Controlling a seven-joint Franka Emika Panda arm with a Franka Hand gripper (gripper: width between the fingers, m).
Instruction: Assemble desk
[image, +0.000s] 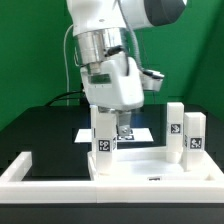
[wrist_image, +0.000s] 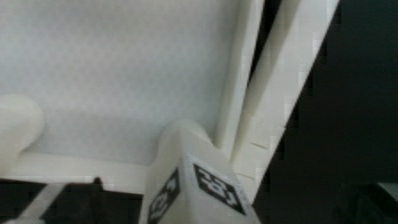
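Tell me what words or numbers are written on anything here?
No words or numbers can be read.
The leg blocks carry black-and-white square tags: patterns, not writing.
The marker board has nothing legible.
The gripper shows no label.

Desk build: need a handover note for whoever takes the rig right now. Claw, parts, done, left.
Claw: low over the slab, right beside the near leg. Can't tell from either view whether it is open or shut, and nothing is visibly held.
Parts: the near leg stands upright at the slab's corner on the exterior view's left. The second leg and third leg stand upright at the exterior view's right. The fourth leg stands just behind the near leg, mostly hidden.
Done: near leg placed on the slab; seating can't be confirmed.
Left: check that leg, fit the others.
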